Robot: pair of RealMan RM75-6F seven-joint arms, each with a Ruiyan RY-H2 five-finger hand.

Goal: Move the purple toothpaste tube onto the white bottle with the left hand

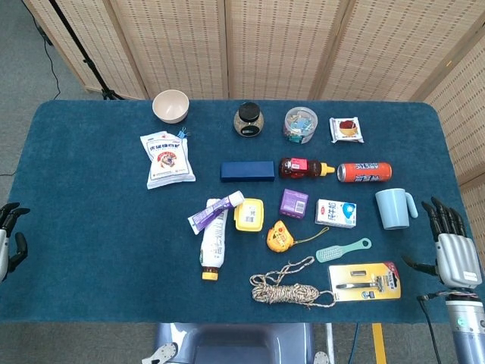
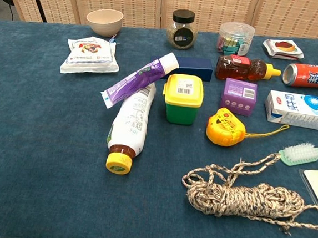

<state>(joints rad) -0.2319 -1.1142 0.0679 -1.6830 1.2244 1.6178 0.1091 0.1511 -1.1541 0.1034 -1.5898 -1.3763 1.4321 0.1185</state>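
Lying across white bottle [image 2: 130, 122]: purple toothpaste tube [image 2: 140, 79], untouched.

You can make out a barcode label on the yellow lid [image 2: 183, 87]. White characters on the red can [image 2: 314, 75] and print on the white bottle [image 2: 132, 118] are too small to read.

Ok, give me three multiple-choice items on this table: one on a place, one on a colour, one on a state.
1. Where does the purple toothpaste tube lie?
A. across the white bottle
B. in the bowl
C. on the rope

2. What colour is the white bottle's cap?
A. red
B. yellow
C. black

3. How is the left hand?
A. gripping the tube
B. pressing the bottle
C. over the table's left edge, holding nothing

Key: 1 A, the tube rests crosswise on the bottle; 2 B, chest view shows it yellow; 3 C, head view shows it empty.
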